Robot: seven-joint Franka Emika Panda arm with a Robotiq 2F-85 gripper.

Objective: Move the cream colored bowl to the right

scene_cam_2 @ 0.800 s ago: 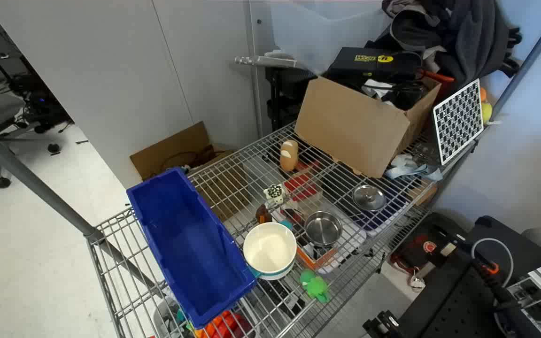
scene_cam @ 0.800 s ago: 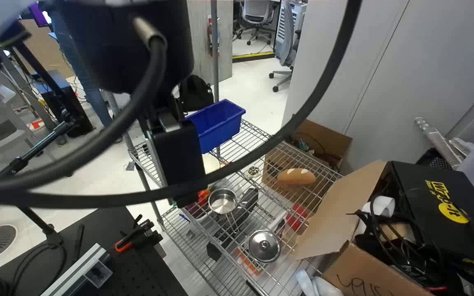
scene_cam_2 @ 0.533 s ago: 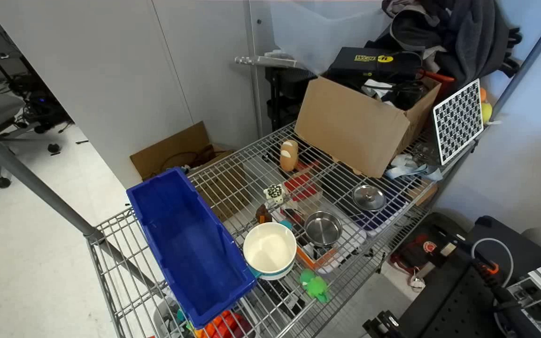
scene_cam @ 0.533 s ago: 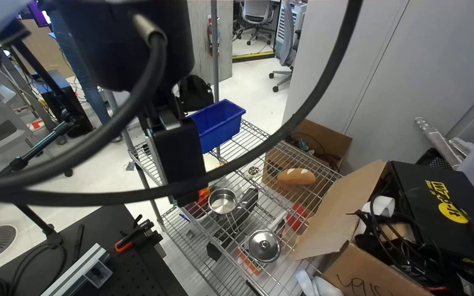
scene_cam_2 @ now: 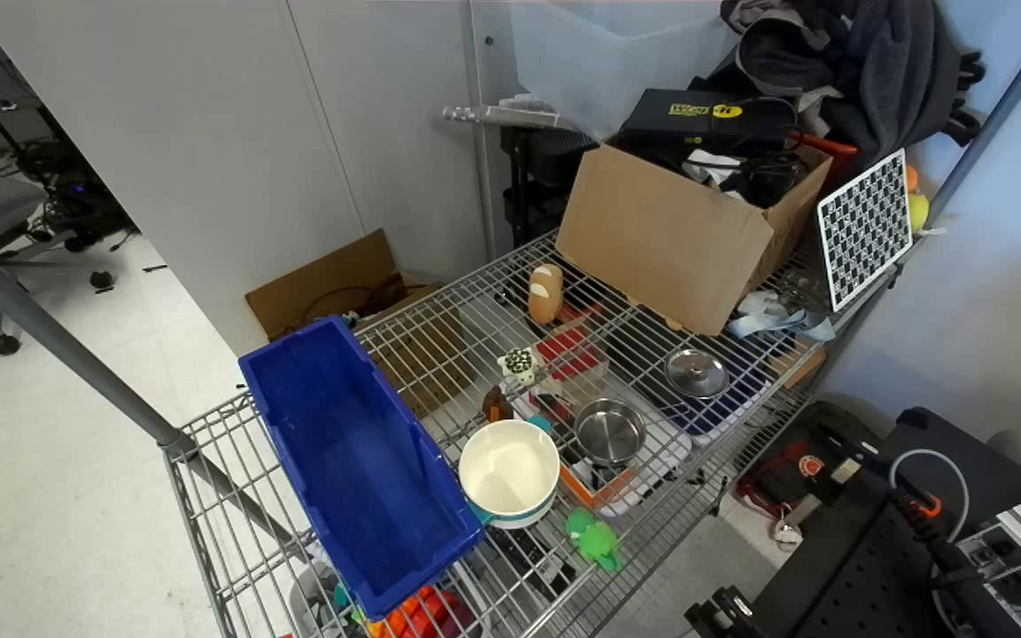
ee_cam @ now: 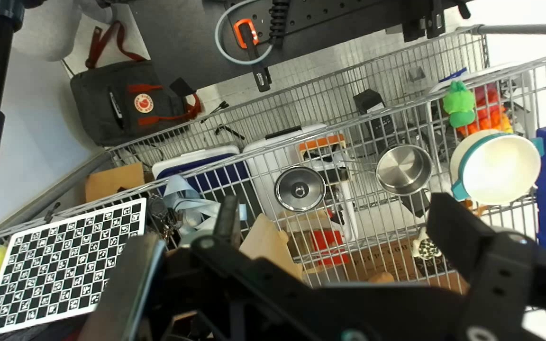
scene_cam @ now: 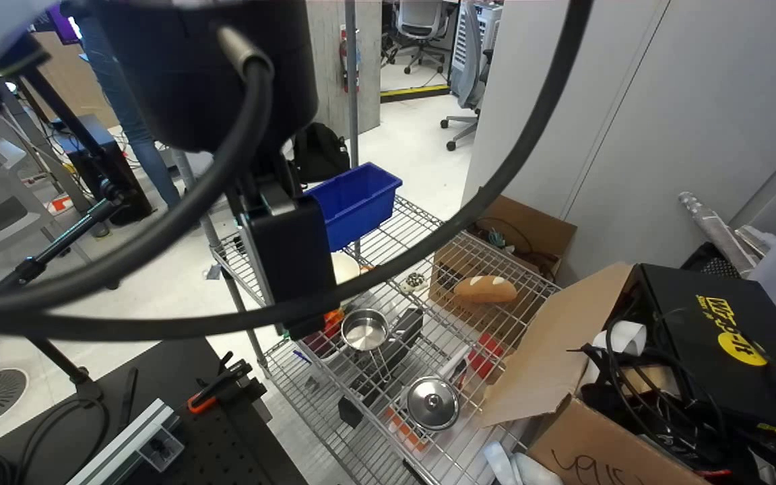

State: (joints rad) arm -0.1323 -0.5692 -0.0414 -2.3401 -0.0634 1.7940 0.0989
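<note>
The cream colored bowl (scene_cam_2: 509, 470) is round, with a cream inside and teal handles. It stands on the wire shelf beside the blue bin. In an exterior view the bowl (scene_cam: 345, 267) is partly hidden behind the arm's dark end. In the wrist view the bowl (ee_cam: 500, 168) is at the right, tilted in the picture, beyond the right finger. My gripper (ee_cam: 334, 197) is open, its fingers wide apart with nothing between them. It is above the shelf and apart from the bowl. No gripper shows in the exterior view that sees the bowl whole.
A blue bin (scene_cam_2: 369, 478) stands beside the bowl. A steel pot (scene_cam_2: 610, 431), a lid (scene_cam_2: 697, 373), a green toy (scene_cam_2: 593, 538), a spotted toy (scene_cam_2: 518, 365) and a bread loaf (scene_cam_2: 545, 293) lie around. A cardboard box (scene_cam_2: 666, 244) and a checkered board (scene_cam_2: 865, 230) stand farther along.
</note>
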